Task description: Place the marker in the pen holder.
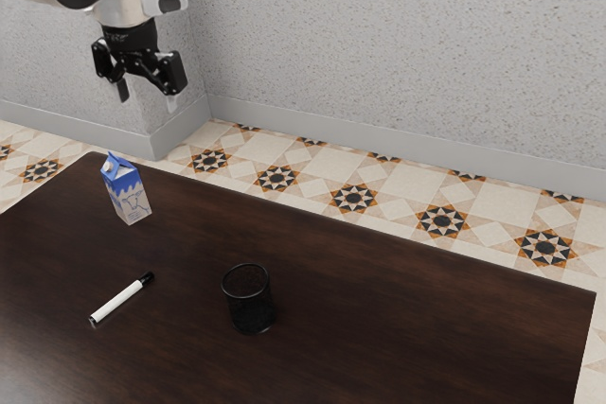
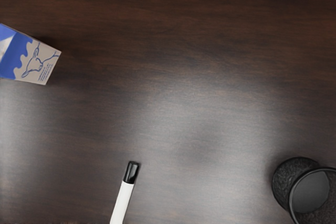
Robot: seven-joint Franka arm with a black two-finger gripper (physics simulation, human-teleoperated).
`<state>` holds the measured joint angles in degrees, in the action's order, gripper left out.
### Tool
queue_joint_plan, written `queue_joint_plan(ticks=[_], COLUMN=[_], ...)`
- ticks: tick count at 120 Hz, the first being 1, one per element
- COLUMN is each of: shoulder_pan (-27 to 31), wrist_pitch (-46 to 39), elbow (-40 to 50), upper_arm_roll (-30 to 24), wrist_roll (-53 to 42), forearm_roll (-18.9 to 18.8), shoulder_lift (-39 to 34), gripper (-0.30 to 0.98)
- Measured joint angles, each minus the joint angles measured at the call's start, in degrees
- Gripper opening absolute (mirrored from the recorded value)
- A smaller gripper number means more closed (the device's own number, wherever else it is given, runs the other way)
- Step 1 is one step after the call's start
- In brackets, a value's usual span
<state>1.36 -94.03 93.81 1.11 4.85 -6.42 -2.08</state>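
High above the table, at the exterior view's upper left, my gripper point(image 1: 147, 99) stands open, its two fingers wide apart with nothing between them. A white marker point(image 1: 117, 301) with a black cap lies flat on the table; the wrist view has the marker point(image 2: 124, 196) too, cut off at the picture's edge. The pen holder point(image 1: 250, 302), a black mesh cup, stands upright a short way from the marker's capped end, not touching it. In the wrist view the pen holder point(image 2: 299, 187) is partly cut off.
A blue and white milk carton point(image 1: 127, 190) stands upright near the table's far edge, below my gripper in the exterior view; the wrist view has the carton point(image 2: 32, 60) as well. The dark wooden table point(image 1: 398, 328) ends before a tiled floor and a grey wall.
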Motion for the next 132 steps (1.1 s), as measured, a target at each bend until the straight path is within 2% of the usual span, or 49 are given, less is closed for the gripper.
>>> queue_joint_plan(ticks=[16, 29, 46, 64, 98, 132], shoulder_pan=[-0.21, -0.51, 2.19, 4.5, 7.35, 9.37], wrist_pitch=[-1.3, -4.58, -9.44, -16.28, -25.93, -31.51], elbow=[3.7, 13.71, 29.64, 39.68, 40.69, 34.61], upper_arm_roll=[0.26, 1.4, 2.6, 2.92, 4.08, 4.57], wrist_roll=[0.5, 0.84, 1.77, 2.75, 2.45, -1.61], forearm_roll=[-0.21, -0.25, -0.16, 0.07, -0.05, -0.01], shoulder_lift=[-0.04, -0.3, -3.09, -3.62, 4.75, 13.63], gripper=[0.69, 0.69, 0.69, 0.68, 0.68, 0.68])
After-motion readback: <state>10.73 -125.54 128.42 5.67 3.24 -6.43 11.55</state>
